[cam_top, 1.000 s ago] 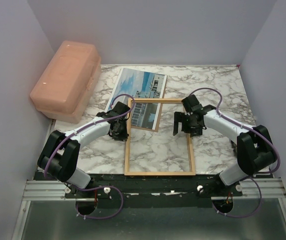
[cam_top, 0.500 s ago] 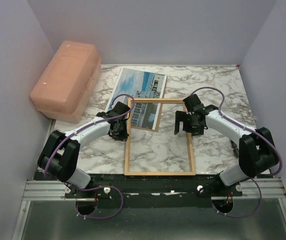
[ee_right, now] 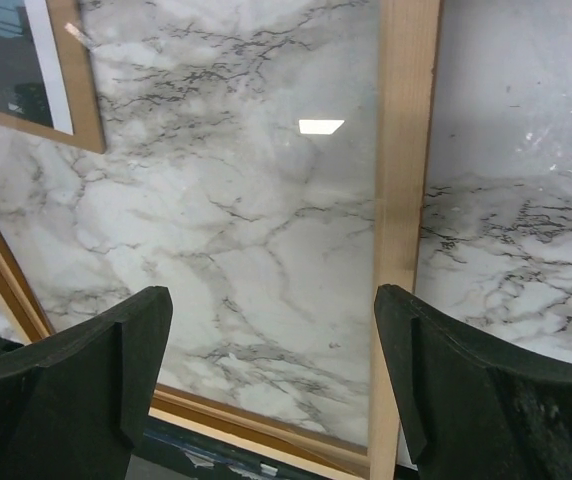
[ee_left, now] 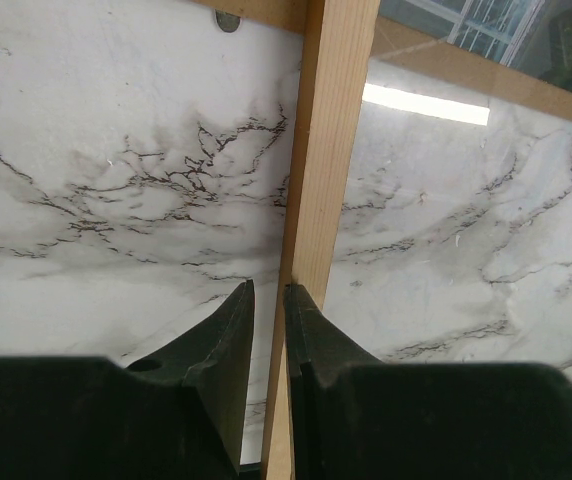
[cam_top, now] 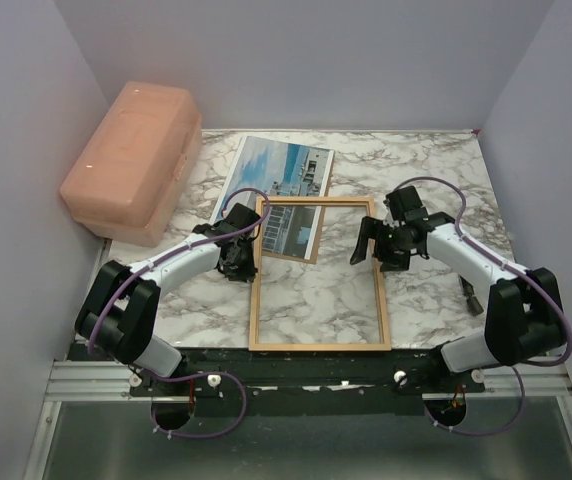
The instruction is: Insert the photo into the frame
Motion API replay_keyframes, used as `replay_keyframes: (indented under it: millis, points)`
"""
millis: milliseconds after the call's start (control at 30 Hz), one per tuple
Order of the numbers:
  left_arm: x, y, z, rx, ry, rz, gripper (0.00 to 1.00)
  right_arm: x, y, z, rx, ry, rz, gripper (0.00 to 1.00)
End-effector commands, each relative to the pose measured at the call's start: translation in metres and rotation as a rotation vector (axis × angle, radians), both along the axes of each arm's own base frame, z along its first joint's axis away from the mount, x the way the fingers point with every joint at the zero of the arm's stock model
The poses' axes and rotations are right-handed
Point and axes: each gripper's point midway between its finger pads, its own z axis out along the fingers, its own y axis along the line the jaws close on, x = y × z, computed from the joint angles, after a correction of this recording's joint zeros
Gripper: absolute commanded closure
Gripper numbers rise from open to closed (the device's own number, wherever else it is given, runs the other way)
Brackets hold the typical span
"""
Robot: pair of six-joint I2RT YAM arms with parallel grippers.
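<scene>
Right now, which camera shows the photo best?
The top camera: nearly the whole photo shows, its near corner overlapped by the frame. The left wrist camera catches only a corner; the right wrist camera, a dark sliver.

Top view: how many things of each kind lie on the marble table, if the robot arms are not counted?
frame: 1
photo: 1
brown board under the photo: 1
pink box: 1
black tool: 1
Total: 5
</scene>
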Motion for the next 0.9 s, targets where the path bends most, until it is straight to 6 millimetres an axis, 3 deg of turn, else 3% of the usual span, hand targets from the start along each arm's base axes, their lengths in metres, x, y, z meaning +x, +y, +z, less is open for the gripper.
replay_keyframes:
  millis: [0, 233, 633, 867]
  points:
    - [-0.008, 0.008, -0.014, 0.042, 0.029, 0.003, 0.8, 0.0, 0.014, 0.0, 0.072, 0.003, 0.024, 0.11]
    - [-0.008, 0.008, -0.014, 0.041, 0.027, 0.004, 0.8, 0.003, 0.003, -0.011, 0.011, 0.0, -0.003, 0.11]
    - [-0.007, 0.008, -0.014, 0.04, 0.026, 0.003, 0.8, -0.006, 0.005, -0.036, 0.022, 0.053, 0.007, 0.11]
    - [-0.007, 0.007, -0.014, 0.041, 0.028, 0.003, 0.8, -0.01, 0.036, -0.028, 0.2, 0.068, 0.067, 0.11]
